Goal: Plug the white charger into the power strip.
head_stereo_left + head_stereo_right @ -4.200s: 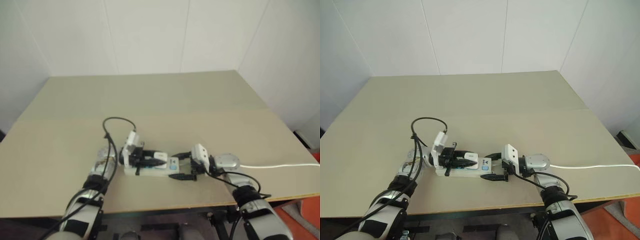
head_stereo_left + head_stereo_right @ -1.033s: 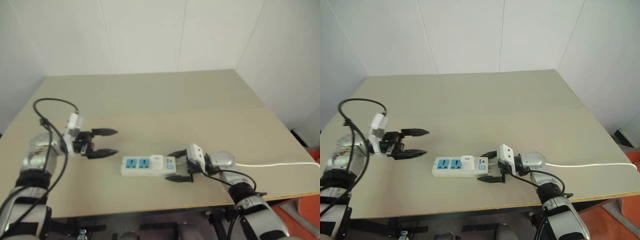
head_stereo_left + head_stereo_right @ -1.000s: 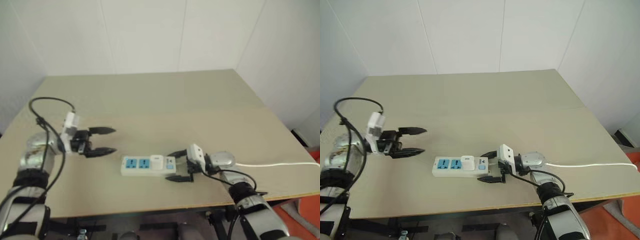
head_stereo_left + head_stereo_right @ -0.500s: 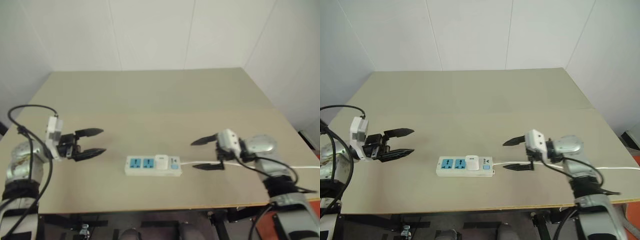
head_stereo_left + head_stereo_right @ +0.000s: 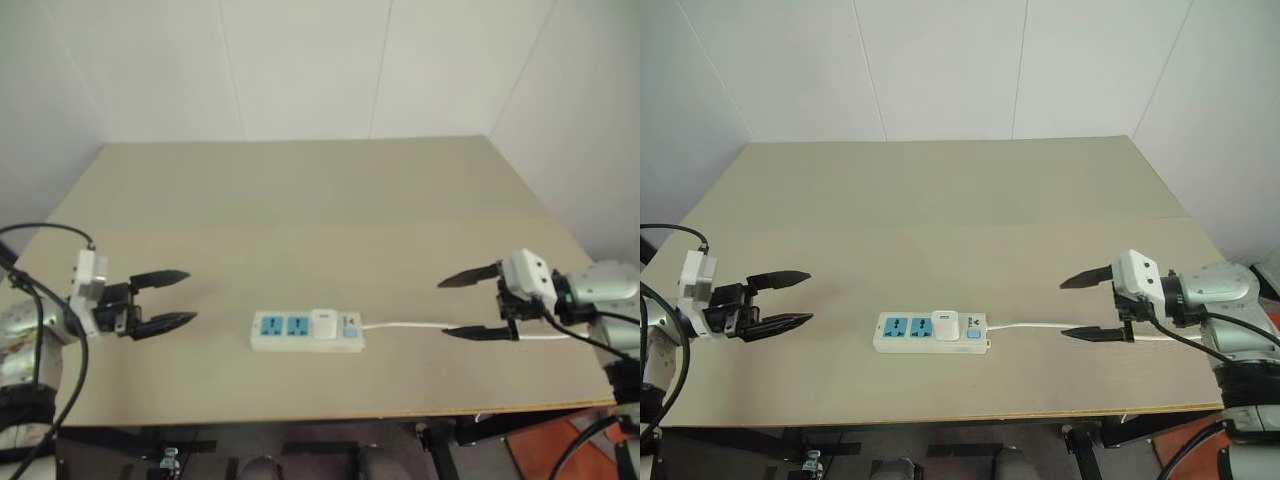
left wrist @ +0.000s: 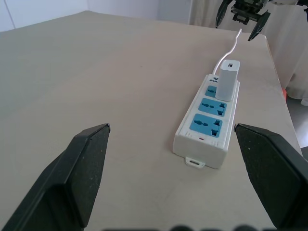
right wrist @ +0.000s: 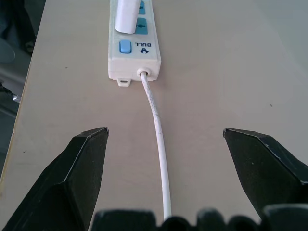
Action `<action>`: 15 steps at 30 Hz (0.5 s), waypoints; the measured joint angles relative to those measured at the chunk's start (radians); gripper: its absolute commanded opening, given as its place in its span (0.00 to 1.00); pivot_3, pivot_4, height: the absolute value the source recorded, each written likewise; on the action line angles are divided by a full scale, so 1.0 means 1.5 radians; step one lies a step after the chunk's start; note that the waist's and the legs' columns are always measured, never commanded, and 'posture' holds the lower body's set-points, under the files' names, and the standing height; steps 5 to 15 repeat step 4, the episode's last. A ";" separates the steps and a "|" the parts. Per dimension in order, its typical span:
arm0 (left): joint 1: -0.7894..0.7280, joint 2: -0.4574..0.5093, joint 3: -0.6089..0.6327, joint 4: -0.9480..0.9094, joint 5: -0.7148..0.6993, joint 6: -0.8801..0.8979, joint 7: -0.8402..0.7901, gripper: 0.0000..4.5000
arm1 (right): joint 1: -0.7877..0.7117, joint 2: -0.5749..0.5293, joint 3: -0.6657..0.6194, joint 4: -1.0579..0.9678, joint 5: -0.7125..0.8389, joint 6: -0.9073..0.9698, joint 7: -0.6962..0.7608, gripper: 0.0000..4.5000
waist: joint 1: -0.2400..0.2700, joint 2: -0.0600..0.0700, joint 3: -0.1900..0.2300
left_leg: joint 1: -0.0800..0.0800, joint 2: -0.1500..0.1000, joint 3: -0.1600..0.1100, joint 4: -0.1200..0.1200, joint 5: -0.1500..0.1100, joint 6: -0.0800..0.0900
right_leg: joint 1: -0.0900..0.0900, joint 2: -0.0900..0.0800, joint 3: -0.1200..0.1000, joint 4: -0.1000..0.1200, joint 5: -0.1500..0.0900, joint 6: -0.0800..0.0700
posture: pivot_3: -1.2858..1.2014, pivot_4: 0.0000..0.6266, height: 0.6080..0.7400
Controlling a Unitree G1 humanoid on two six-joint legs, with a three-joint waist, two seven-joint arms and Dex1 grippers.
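The power strip [image 5: 307, 332] lies flat near the table's front edge, at its middle. The white charger [image 5: 324, 322] stands upright in the socket nearest the blue switch; two blue sockets to its left are bare. In the left wrist view the white charger [image 6: 228, 81] rises from the power strip [image 6: 207, 120]. My left gripper [image 5: 175, 298] hovers open and empty far to the left of the strip, pointing at it. Over the white cord [image 5: 420, 325] to the right, my right gripper [image 5: 466, 306] is open and empty too, well away from the strip's end.
The beige table [image 5: 320, 210] has white walls behind and to the sides. The strip's cord runs off the table's right side past my right gripper. In the right wrist view the cord [image 7: 157, 130] leads straight to the strip's switch end [image 7: 132, 53].
My right gripper has let go of the strip's end and pulled back to the right and up. The left gripper drifted a little further left. The charger stays seated in the strip.
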 measured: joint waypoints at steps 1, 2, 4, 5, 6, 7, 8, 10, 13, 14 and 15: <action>0.000 0.000 0.000 -0.004 0.000 0.001 0.001 1.00 | 0.006 -0.003 -0.003 -0.004 0.001 0.000 0.000 0.99 | 0.000 0.000 0.000 | 0.000 0.000 0.000 0.000 0.000 0.000 | 0.000 0.000 0.000 0.000 0.000 0.000 | 0.52 0.24 1.00; 0.000 -0.001 0.000 -0.008 0.000 0.003 0.001 1.00 | 0.010 -0.006 -0.006 -0.009 0.002 0.000 0.000 0.99 | 0.000 0.000 0.000 | 0.000 0.000 0.000 0.000 0.000 0.000 | 0.000 0.000 0.000 0.000 0.000 0.000 | 0.52 0.24 1.00; 0.000 -0.003 0.000 -0.013 0.000 0.012 0.001 1.00 | 0.024 -0.011 -0.015 -0.024 0.007 0.001 -0.001 0.99 | 0.000 0.000 0.000 | 0.000 0.000 0.000 0.000 0.000 0.000 | 0.000 0.000 0.000 0.000 0.000 0.000 | 0.52 0.24 1.00; 0.000 -0.003 0.000 -0.013 0.000 0.012 0.001 1.00 | 0.024 -0.011 -0.015 -0.024 0.007 0.001 -0.001 0.99 | 0.000 0.000 0.000 | 0.000 0.000 0.000 0.000 0.000 0.000 | 0.000 0.000 0.000 0.000 0.000 0.000 | 0.52 0.24 1.00; 0.000 -0.003 0.000 -0.013 0.000 0.012 0.001 1.00 | 0.024 -0.011 -0.015 -0.024 0.007 0.001 -0.001 0.99 | 0.000 0.000 0.000 | 0.000 0.000 0.000 0.000 0.000 0.000 | 0.000 0.000 0.000 0.000 0.000 0.000 | 0.52 0.24 1.00; 0.000 -0.003 0.000 -0.013 0.000 0.012 0.001 1.00 | 0.024 -0.011 -0.015 -0.024 0.007 0.001 -0.001 0.99 | 0.000 0.000 0.000 | 0.000 0.000 0.000 0.000 0.000 0.000 | 0.000 0.000 0.000 0.000 0.000 0.000 | 0.52 0.24 1.00; 0.000 -0.003 0.000 -0.013 0.000 0.012 0.001 1.00 | 0.024 -0.011 -0.015 -0.024 0.007 0.001 -0.001 0.99 | 0.000 0.000 0.000 | 0.000 0.000 0.000 0.000 0.000 0.000 | 0.000 0.000 0.000 0.000 0.000 0.000 | 0.52 0.24 1.00; 0.000 -0.003 0.000 -0.013 0.000 0.012 0.001 1.00 | 0.024 -0.011 -0.015 -0.024 0.007 0.001 -0.001 0.99 | 0.000 0.000 0.000 | 0.000 0.000 0.000 0.000 0.000 0.000 | 0.000 0.000 0.000 0.000 0.000 0.000 | 0.52 0.24 1.00; 0.000 -0.003 0.000 -0.013 0.000 0.012 0.001 1.00 | 0.024 -0.011 -0.015 -0.024 0.007 0.001 -0.001 0.99 | 0.000 0.000 0.000 | 0.000 0.000 0.000 0.000 0.000 0.000 | 0.000 0.000 0.000 0.000 0.000 0.000 | 0.52 0.24 1.00; 0.000 -0.003 0.000 -0.013 0.000 0.012 0.001 1.00 | 0.024 -0.011 -0.015 -0.024 0.007 0.001 -0.001 0.99 | 0.000 0.000 0.000 | 0.000 0.000 0.000 0.000 0.000 0.000 | 0.000 0.000 0.000 0.000 0.000 0.000 | 0.52 0.24 1.00; 0.000 -0.003 0.000 -0.013 0.000 0.012 0.001 1.00 | 0.024 -0.011 -0.015 -0.024 0.007 0.001 -0.001 0.99 | 0.000 0.000 0.000 | 0.000 0.000 0.000 0.000 0.000 0.000 | 0.000 0.000 0.000 0.000 0.000 0.000 | 0.52 0.24 1.00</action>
